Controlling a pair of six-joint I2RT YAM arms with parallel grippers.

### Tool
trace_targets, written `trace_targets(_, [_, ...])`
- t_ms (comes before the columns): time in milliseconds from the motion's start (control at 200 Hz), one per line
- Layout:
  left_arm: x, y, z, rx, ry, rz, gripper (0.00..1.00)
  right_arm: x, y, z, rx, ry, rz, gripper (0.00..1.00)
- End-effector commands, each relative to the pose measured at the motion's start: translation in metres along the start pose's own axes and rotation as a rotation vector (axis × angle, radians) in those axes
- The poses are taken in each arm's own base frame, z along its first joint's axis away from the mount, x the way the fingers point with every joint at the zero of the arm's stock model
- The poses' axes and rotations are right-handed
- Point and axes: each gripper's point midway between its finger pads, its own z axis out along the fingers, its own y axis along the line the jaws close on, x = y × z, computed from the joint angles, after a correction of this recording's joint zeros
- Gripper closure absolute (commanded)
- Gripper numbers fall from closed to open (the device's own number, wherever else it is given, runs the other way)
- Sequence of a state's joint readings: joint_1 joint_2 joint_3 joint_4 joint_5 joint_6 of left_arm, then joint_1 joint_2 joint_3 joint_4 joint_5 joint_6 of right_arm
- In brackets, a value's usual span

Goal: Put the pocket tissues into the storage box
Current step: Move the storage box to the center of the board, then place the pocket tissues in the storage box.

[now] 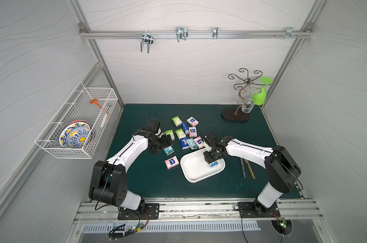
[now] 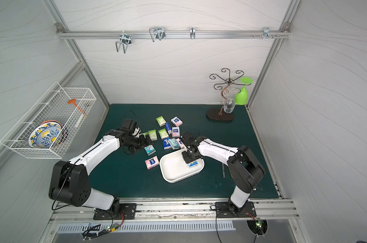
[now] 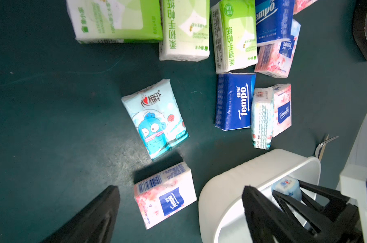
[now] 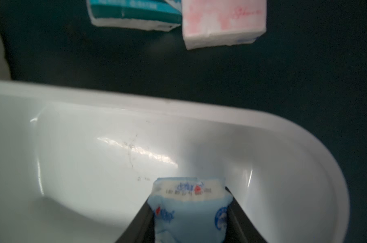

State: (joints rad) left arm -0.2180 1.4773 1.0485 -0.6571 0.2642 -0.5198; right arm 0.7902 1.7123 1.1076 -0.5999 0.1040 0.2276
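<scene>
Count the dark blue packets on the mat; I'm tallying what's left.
2. One dark blue packet sits in the middle of the cluster; the other lies just beyond the box. More may hide under the left arm.

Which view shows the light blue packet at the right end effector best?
The right wrist view: the light blue packet sits close up between the fingers of the right end effector, over the storage box. Both top views show a small part; the left wrist view, one end.
</scene>
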Motion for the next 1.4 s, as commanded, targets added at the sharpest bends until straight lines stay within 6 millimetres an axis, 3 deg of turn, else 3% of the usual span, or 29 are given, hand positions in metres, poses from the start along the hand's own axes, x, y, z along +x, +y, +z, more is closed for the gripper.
trace_targets(0, [-0.002, -0.001, -0.007, -0.006, -0.023, 0.013, 0.05, -0.011, -0.018, 0.006, 0.106, -0.024, -0.046, 0.52])
trace_targets(295, [-0.004, -0.003, -0.005, -0.002, -0.019, 0.021, 0.05, -0.015, -0.040, 0.021, 0.164, -0.046, -0.041, 0.49])
trace_targets(540, [-0.004, -0.004, -0.006, 0.000, -0.017, 0.029, 0.05, -0.001, -0.059, 0.022, 0.136, -0.007, -0.017, 0.46])
trace_targets(680, [-0.005, -0.004, -0.006, 0.001, -0.017, 0.029, 0.05, -0.001, -0.064, 0.018, 0.094, -0.007, -0.009, 0.28])
trace_targets(765, [-0.004, -0.005, -0.005, 0.005, -0.013, 0.026, 0.05, -0.003, -0.054, 0.014, 0.030, -0.001, -0.003, 0.21])
trace_targets(920, [-0.004, -0.006, -0.006, 0.008, -0.013, 0.028, 0.05, -0.004, -0.038, -0.006, -0.057, -0.001, 0.041, 0.19])
trace_targets(1186, [-0.003, -0.005, -0.002, 0.013, -0.006, 0.032, 0.05, 0.002, -0.025, -0.072, -0.134, -0.054, 0.056, 0.17])
trace_targets(1291, [-0.002, -0.008, 0.001, 0.029, 0.003, 0.025, 0.05, -0.010, -0.020, -0.090, -0.155, -0.091, 0.045, 0.16])
trace_targets(1396, [-0.001, -0.009, 0.001, 0.042, 0.010, 0.021, 0.05, -0.030, -0.017, -0.093, -0.165, -0.124, 0.036, 0.14])
